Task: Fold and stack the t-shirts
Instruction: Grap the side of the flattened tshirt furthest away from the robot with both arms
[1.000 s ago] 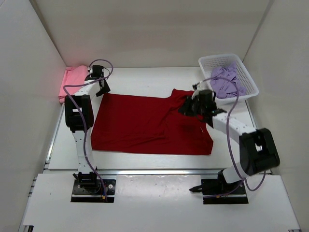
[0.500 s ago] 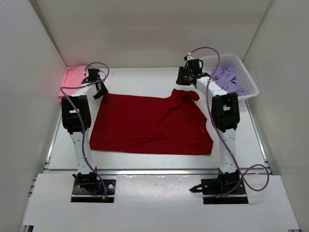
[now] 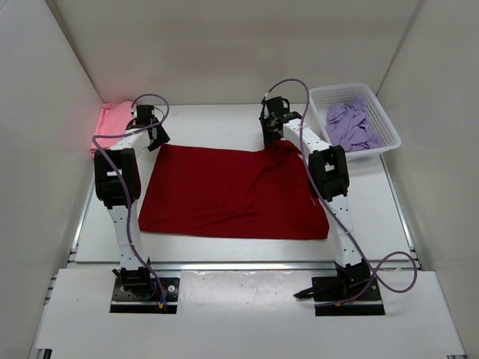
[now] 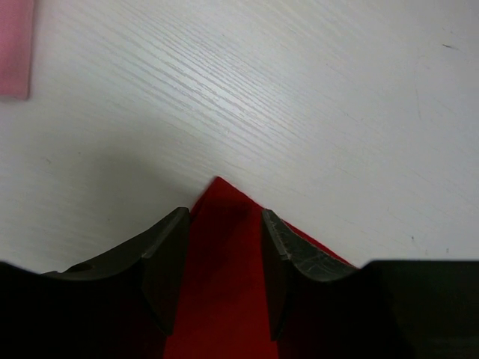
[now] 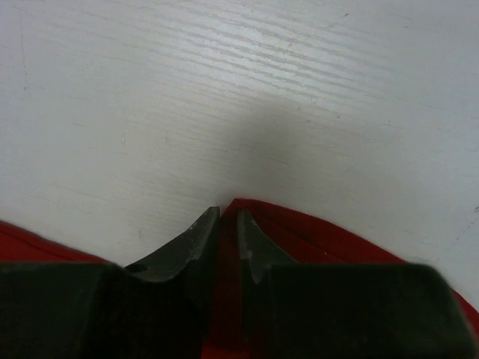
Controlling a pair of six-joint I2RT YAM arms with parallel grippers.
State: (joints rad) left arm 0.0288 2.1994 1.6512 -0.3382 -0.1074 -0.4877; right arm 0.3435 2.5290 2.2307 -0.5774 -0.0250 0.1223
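Left claw (image 4: 223,218) half open, straddling the dark red t-shirt (image 3: 232,191) at its 11 o'clock corner; right claw (image 5: 227,217) pinches its 1 o'clock corner.

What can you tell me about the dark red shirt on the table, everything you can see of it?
The dark red shirt is plain soft fabric, spread mostly flat on the white table, wrinkled near its far right corner. The left claw stands open astride the far left corner; the right claw, jaws nearly together, seems to pinch the far right corner.
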